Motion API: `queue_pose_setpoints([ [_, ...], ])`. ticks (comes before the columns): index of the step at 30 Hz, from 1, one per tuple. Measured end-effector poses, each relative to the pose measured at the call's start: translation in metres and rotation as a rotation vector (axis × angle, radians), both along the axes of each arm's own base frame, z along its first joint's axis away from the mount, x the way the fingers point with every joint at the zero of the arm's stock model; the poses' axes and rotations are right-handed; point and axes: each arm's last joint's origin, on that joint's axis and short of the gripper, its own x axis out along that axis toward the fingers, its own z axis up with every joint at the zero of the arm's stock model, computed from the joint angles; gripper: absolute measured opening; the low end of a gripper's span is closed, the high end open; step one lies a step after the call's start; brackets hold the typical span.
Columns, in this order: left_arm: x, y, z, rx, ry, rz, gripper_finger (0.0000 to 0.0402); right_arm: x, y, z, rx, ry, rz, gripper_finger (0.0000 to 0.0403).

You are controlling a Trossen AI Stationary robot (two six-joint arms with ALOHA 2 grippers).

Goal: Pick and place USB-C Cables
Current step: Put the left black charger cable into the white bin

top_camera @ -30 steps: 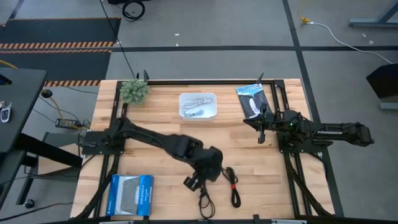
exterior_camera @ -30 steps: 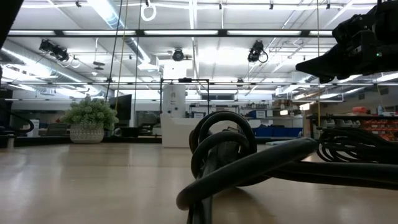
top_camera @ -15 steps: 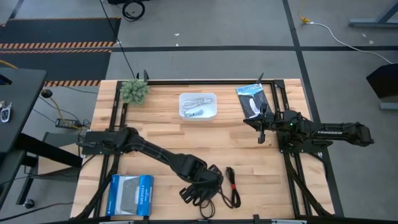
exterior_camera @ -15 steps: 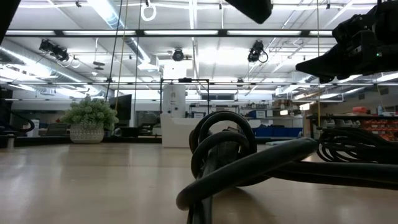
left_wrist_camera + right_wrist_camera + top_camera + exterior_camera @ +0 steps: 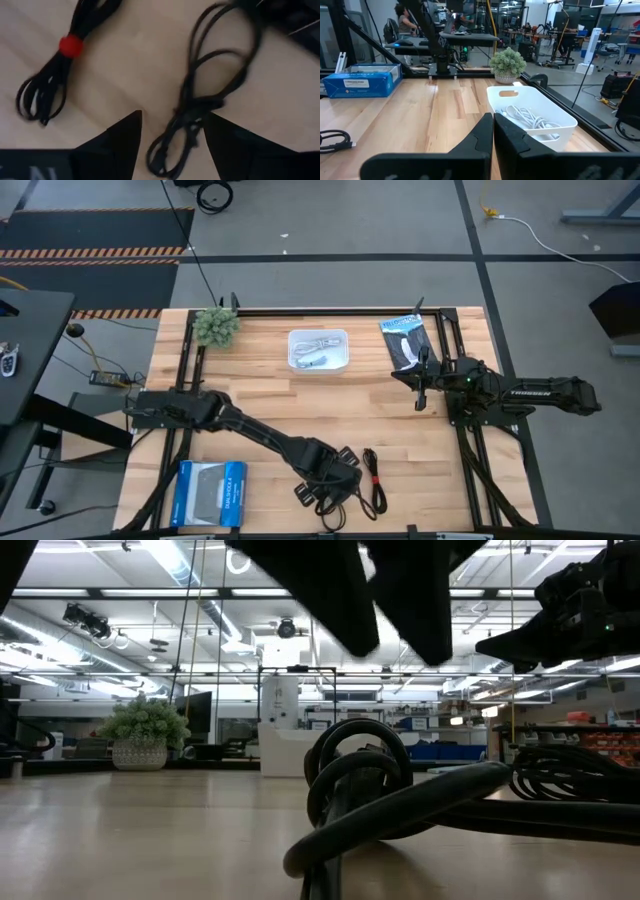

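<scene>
My left gripper (image 5: 328, 492) hangs open near the table's near edge, over a loose black USB-C cable (image 5: 192, 107). Its fingers stand on either side of the cable, above it and apart from it. The low view has the fingers coming down from the top over that cable (image 5: 360, 790). A black cable with a red band (image 5: 55, 70) lies just to its right (image 5: 375, 480). A white cable (image 5: 530, 117) and a small pale one lie in the white tray (image 5: 318, 348). My right gripper (image 5: 420, 395) waits shut at the right side.
A blue box (image 5: 210, 492) lies at the near left corner. The black-and-white packet (image 5: 405, 340) is at the far right, a small potted plant (image 5: 215, 325) at the far left. Bare wood lies between the tray and the cables. People stand in the room beyond.
My left gripper has moved toward the table's near edge and come down over the loose black cable; its open fingers have entered the low view from above. The cables have stayed where they were.
</scene>
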Motion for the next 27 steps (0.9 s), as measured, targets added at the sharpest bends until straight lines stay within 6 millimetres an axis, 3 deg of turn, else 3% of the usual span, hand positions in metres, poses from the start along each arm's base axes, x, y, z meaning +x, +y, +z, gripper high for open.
queue_pose_setpoints([
  [9,-0.004,-0.009,-0.007,0.023,0.021,-0.003,0.0275,0.000,0.000,0.000,-0.001,-0.005,0.000,0.0020],
  [27,-0.003,-0.017,-0.036,0.087,0.071,-0.059,0.0240,0.000,0.000,0.001,-0.003,-0.013,0.000,0.0020],
])
